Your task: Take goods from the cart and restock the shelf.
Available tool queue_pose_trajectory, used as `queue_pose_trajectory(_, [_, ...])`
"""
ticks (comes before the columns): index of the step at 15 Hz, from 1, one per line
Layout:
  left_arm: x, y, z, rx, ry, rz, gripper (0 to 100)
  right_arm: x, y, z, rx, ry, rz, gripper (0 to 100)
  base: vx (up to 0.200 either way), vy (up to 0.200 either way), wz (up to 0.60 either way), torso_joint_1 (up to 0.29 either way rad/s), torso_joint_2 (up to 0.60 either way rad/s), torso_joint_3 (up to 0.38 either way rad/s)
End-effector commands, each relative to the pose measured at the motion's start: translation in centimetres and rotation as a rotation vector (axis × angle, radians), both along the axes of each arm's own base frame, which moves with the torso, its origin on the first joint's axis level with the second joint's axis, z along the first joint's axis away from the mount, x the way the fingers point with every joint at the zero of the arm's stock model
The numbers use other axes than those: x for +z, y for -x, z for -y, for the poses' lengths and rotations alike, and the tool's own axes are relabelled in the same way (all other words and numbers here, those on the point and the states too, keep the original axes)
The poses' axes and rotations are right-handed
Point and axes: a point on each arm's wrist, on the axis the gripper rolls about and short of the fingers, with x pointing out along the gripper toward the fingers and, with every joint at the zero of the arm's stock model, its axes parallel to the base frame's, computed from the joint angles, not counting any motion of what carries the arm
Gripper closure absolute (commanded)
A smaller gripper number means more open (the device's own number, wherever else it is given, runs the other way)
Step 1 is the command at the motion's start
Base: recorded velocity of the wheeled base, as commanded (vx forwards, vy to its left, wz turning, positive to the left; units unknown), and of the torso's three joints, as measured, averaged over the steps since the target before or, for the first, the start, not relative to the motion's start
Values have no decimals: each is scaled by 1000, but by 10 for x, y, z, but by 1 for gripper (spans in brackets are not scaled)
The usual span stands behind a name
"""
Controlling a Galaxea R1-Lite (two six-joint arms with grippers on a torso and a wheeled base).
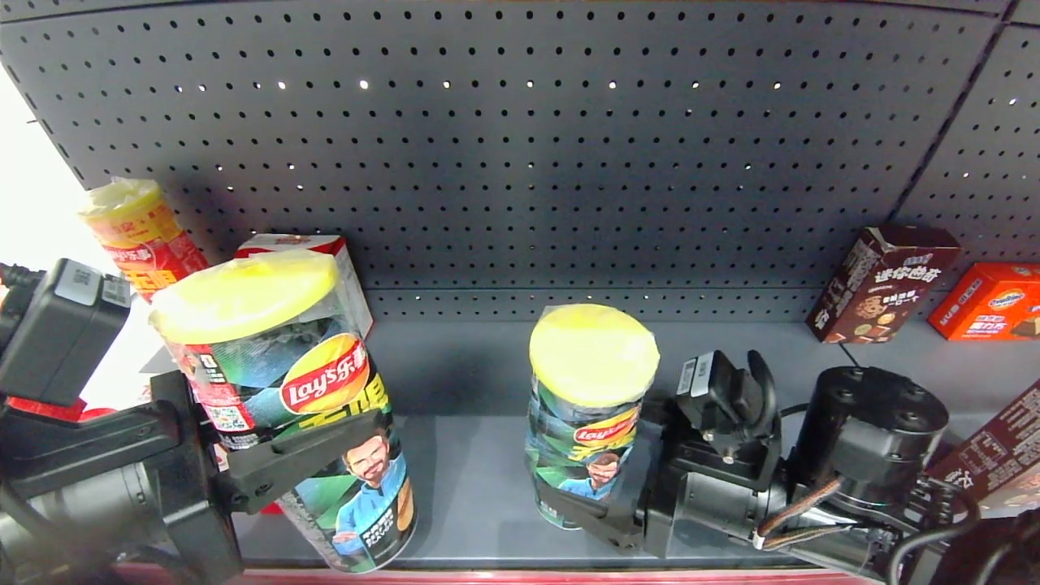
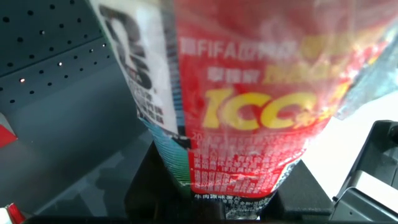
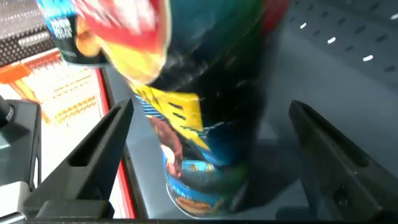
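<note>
A tall chips can with a yellow lid point(image 1: 276, 390) leans at the shelf's front left, and my left gripper point(image 1: 296, 455) is shut on its middle. In the left wrist view the can point(image 2: 249, 106) sits between the gripper's point(image 2: 230, 196) dark fingers. I cannot tell whether its base touches the shelf point(image 1: 471, 479). A second, matching can point(image 1: 589, 414) stands upright at the shelf's front centre. My right gripper point(image 1: 597, 487) is open around its lower half. The right wrist view shows the fingers point(image 3: 93, 155) spread on either side of that can point(image 3: 205, 106).
At the back left stand a red and yellow can point(image 1: 142, 236) and a white box point(image 1: 329, 256). A brown biscuit box point(image 1: 881, 284) and an orange box point(image 1: 987, 301) are at the back right, with another brown box point(image 1: 999, 455) at the front right. A pegboard wall point(image 1: 520, 146) closes the back.
</note>
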Motion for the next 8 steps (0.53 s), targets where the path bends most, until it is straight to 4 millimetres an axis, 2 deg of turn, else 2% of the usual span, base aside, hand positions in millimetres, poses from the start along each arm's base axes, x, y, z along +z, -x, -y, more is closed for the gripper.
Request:
queue_pose_trajectory(1, [0,0,0,0,-1,-1,100,19,11,15,-14,-42,44,0,0,0,0,0,0,0])
queue_pose_trajectory(5, [0,-1,0,-2,0,0,100,30,33,37,-27,-62,92,0,0,0,0,0,0,0])
queue_pose_trajectory(8, [1,0,0,-2,1,3,100,50,55,68,-68,-116,166,0,0,0,0,0,0,0])
